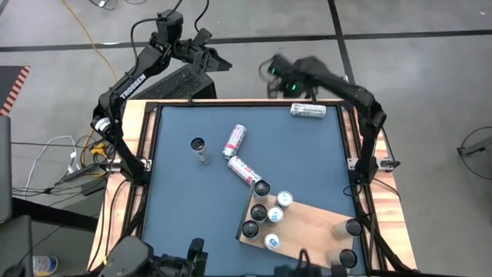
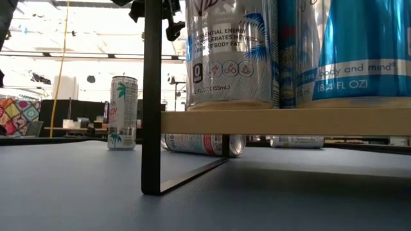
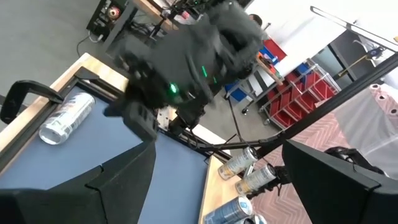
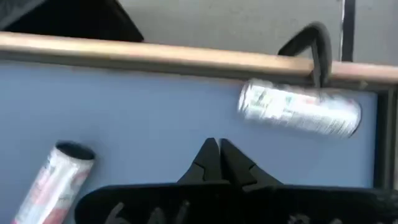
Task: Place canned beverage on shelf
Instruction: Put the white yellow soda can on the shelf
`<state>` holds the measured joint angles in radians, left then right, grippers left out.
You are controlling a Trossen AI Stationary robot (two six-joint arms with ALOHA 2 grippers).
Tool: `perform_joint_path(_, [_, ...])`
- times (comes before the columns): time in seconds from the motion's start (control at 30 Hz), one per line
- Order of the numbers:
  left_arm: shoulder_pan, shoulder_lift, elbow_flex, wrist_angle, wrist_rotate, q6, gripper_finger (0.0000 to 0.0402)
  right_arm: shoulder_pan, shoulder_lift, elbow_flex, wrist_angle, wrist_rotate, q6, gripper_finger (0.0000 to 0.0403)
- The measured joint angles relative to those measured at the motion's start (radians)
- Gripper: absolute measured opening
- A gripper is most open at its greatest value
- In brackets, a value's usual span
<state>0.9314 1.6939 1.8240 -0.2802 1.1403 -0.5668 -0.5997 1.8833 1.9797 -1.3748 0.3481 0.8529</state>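
My right gripper (image 4: 219,152) hangs over the far edge of the table (image 1: 173,154), fingers pressed together on nothing. A silver can (image 1: 308,111) lies on its side just beside it, close to the far right corner and near the wooden rim.

My left gripper (image 1: 214,61) waits beyond the far left edge of the table, fingers spread wide and empty.

The shelf (image 1: 307,227) stands at the near right of the table, a light-brown board on a dark frame. Several cans stand upright on it.

One can (image 1: 200,148) stands upright alone left of centre. Two red-and-white cans lie on their sides at centre: one (image 1: 234,140) farther back, one (image 1: 244,170) nearer the shelf, its end close to the shelf's far corner
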Motion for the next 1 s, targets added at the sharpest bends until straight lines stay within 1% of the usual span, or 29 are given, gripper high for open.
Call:
perform_joint_path(0.07, [0.0, 0.0, 0.0, -0.002, 0.0, 0.007, 0.0336, 0.041, -0.036, -0.076, 0.015, 0.043, 0.074, 0.0])
perform_joint_path(0.1, [0.0, 0.0, 0.0, -0.002, 0.0, 0.01, 0.0336, 0.058, -0.062, -0.126, 0.025, 0.081, 0.131, 0.0])
perform_joint_path(0.2, [0.0, 0.0, 0.0, -0.011, 0.0, 0.025, 0.0336, 0.093, -0.148, -0.314, 0.087, 0.187, 0.35, 0.0])
perform_joint_path(0.37, [0.006, 0.0, 0.0, -0.03, 0.0, 0.048, 0.0336, 0.11, -0.309, -0.662, 0.465, 0.217, 0.559, 0.0])
perform_joint_path(0.43, [0.006, 0.0, 0.0, -0.03, -0.001, 0.049, 0.0336, 0.11, -0.346, -0.764, 0.554, 0.271, 0.625, 0.0])
perform_joint_path(0.47, [0.006, 0.0, 0.0, -0.03, -0.001, 0.049, 0.0336, 0.109, -0.359, -0.798, 0.562, 0.3, 0.65, 0.0])
perform_joint_path(0.57, [0.006, 0.0, 0.0, -0.029, -0.002, 0.05, 0.0336, 0.098, -0.379, -0.861, 0.492, 0.348, 0.781, 0.0])
perform_joint_path(0.67, [0.006, 0.0, 0.0, -0.029, -0.013, 0.055, 0.0336, 0.083, -0.373, -0.887, 0.406, 0.363, 0.938, 0.0])
perform_joint_path(0.73, [0.006, 0.0, -0.001, -0.03, -0.014, 0.055, 0.0336, 0.079, -0.359, -0.905, 0.412, 0.395, 1.029, 0.0])
perform_joint_path(0.87, [0.003, 0.0, 0.0, -0.029, -0.016, 0.057, 0.0336, 0.058, -0.312, -0.918, 0.409, 0.407, 1.187, 0.0])
perform_joint_path(1.0, [0.0, 0.0, -0.001, -0.029, -0.023, 0.064, 0.0336, 0.019, -0.256, -0.918, 0.408, 0.389, 1.313, 0.0])
